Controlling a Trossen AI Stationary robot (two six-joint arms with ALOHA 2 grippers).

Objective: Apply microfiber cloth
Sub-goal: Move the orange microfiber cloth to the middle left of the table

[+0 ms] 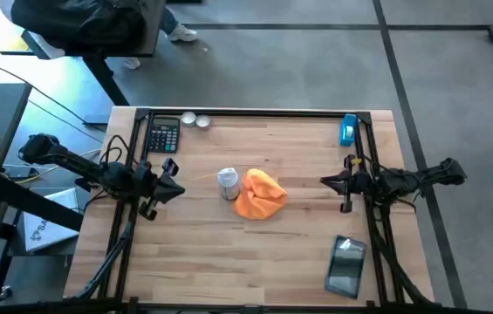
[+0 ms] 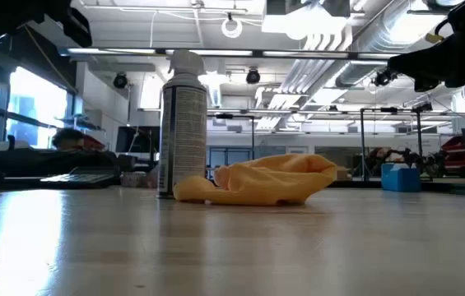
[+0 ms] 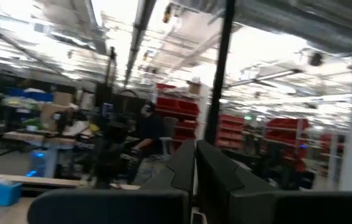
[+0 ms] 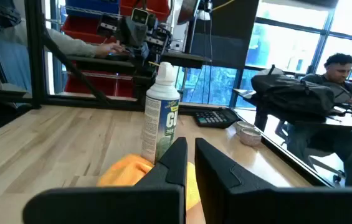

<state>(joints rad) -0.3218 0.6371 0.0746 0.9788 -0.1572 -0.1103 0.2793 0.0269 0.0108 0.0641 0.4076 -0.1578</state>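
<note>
The orange microfiber cloth (image 1: 259,194) lies crumpled on the wooden table near its middle, its left end against the foot of an upright white spray bottle (image 1: 228,181). In the low view the cloth (image 2: 257,181) rests in a low heap beside the bottle (image 2: 183,123). My left gripper (image 1: 179,186) hovers shut to the left of the bottle, pointing right. My right gripper (image 1: 325,182) hovers shut to the right of the cloth, pointing left at it. Its wrist view shows the cloth (image 4: 126,171) and the bottle (image 4: 163,118) just beyond the fingers.
A dark flat glossy device (image 1: 346,264) lies at the near right. At the far left sit a calculator (image 1: 163,135) and two small round tins (image 1: 195,120). A blue object (image 1: 348,129) is at the far right. A person (image 4: 334,81) sits beyond the table.
</note>
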